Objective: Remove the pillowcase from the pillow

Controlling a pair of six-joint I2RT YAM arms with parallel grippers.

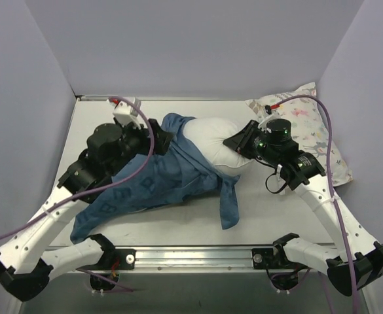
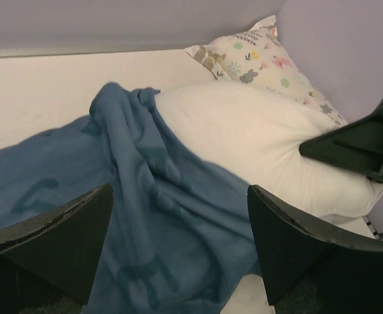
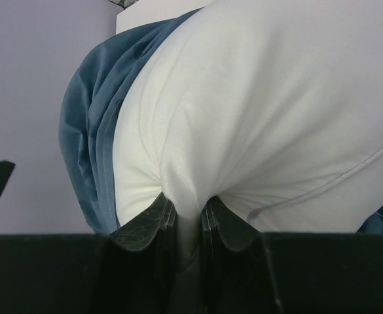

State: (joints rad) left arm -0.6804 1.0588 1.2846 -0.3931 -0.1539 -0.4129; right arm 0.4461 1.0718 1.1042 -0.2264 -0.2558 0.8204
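The right gripper [image 3: 186, 210] pinches the pillow [image 3: 276, 111]; the left gripper [image 2: 178, 196] stands wide over the pillowcase [image 2: 67, 176], its lettering unreadable.

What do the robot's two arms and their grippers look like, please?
The left arm and right arm have white links, black joints and a purple cable each. The left gripper and right gripper have black, wedge-shaped fingers.

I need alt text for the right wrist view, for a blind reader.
The right claw pinches a fold of the white pillow, which fills most of the view. The blue pillowcase is bunched along the pillow's left side.
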